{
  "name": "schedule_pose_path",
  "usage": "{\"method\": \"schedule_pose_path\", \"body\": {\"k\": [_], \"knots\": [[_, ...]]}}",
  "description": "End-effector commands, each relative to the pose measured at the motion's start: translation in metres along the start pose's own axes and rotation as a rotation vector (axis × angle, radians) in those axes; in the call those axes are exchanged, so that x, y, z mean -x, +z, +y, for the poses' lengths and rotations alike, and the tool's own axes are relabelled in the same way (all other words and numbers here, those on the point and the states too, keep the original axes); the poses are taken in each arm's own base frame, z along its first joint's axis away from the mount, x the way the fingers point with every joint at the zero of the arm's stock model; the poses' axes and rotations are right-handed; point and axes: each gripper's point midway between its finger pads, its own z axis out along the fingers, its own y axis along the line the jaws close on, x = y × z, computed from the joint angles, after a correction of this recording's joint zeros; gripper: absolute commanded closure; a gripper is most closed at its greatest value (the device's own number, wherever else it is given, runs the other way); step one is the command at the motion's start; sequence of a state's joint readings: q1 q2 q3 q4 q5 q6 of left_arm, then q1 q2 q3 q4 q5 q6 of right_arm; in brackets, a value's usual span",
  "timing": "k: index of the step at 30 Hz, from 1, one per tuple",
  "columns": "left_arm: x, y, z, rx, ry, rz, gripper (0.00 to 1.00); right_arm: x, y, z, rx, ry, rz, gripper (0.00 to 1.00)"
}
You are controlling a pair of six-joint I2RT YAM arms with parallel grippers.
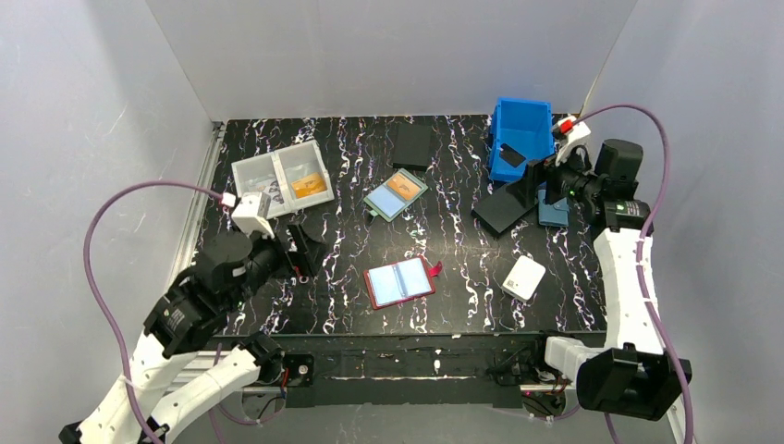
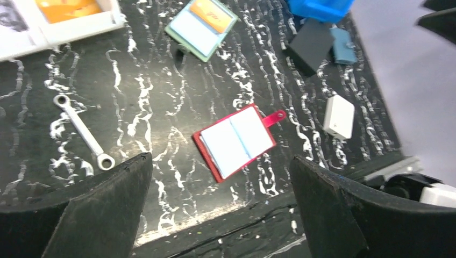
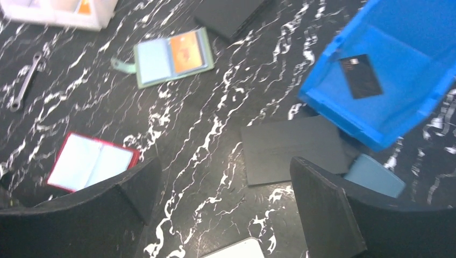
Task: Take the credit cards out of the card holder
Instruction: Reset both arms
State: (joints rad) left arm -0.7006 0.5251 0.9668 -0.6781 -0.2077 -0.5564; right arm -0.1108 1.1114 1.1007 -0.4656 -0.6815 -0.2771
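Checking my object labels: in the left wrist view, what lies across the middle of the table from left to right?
First the wrench, then the card holder, spread open, then the small white box. The teal case is omitted: it overlaps the card holder.

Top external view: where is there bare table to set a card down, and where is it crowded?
Bare: between the teal case and the card holder; between the card holder and the white box; between the clear organiser and the black pad. Crowded: far right, where the blue bin, black sheet and blue wallet bunch together.
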Motion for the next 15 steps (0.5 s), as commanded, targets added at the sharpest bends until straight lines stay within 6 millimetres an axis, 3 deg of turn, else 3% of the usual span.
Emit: {"method": "schedule_pose_path", "body": {"k": [1, 7, 15], "knots": [[0.019, -0.005, 0.019, 0.151, 0.124, 0.041, 0.02, 0.041, -0.029, -0.013, -0.197, 0.123, -0.080, 0.02], [0.047, 0.000, 0.004, 0.107, 0.060, 0.046, 0.02, 0.082, -0.050, -0.009, -0.243, 0.165, -0.156, 0.02], [0.054, 0.003, -0.017, -0.004, -0.044, 0.076, 0.02, 0.098, -0.069, -0.021, -0.385, 0.274, -0.198, 0.02]]}}
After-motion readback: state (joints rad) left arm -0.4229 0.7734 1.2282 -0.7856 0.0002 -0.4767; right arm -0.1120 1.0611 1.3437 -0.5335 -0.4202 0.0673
